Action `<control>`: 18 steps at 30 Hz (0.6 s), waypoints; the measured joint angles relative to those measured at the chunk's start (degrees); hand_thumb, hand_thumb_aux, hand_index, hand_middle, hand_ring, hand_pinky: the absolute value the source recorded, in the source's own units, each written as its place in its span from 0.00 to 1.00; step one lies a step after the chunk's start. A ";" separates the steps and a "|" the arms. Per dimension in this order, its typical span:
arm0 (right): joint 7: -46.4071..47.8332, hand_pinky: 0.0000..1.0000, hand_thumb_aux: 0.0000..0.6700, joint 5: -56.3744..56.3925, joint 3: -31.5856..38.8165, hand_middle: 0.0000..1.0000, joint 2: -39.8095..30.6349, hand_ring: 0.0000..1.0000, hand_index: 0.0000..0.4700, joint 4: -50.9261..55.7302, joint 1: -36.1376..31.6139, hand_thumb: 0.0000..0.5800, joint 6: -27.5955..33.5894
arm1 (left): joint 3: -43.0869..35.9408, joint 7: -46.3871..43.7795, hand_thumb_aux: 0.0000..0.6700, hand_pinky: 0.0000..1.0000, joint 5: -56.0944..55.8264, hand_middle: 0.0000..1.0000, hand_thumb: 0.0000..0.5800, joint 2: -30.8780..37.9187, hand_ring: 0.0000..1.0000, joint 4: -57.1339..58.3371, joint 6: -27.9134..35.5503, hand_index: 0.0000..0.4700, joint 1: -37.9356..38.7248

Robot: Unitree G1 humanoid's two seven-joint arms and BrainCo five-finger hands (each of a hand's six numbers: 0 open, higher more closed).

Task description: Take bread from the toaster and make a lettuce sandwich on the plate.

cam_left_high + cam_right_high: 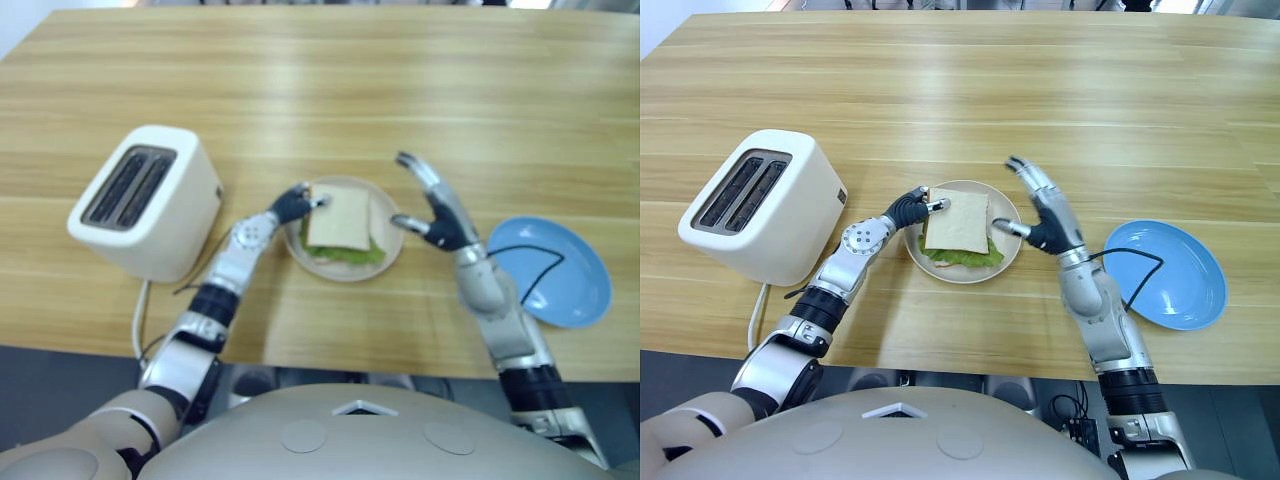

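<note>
left hand (908, 211) pinches the bread (960, 222) atop lettuce (962, 259) on the plate (943, 272); right hand (1048, 218), fingers spread, hovers just right.

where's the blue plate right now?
The blue plate sits near the table's front edge on the robot's right, just beyond the right hand, which hovers between it and the sandwich plate.

Toaster (765, 205) stands left of the plate (940, 272), blue plate (1185, 290) right, passable gaps between
</note>
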 measured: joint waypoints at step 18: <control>-2.56 0.00 0.00 -19.40 16.05 0.00 -5.91 0.00 0.00 17.33 -15.72 0.00 -3.56 | -0.11 2.47 1.00 1.00 2.46 1.00 1.00 -0.05 1.00 5.38 -3.97 0.98 -1.84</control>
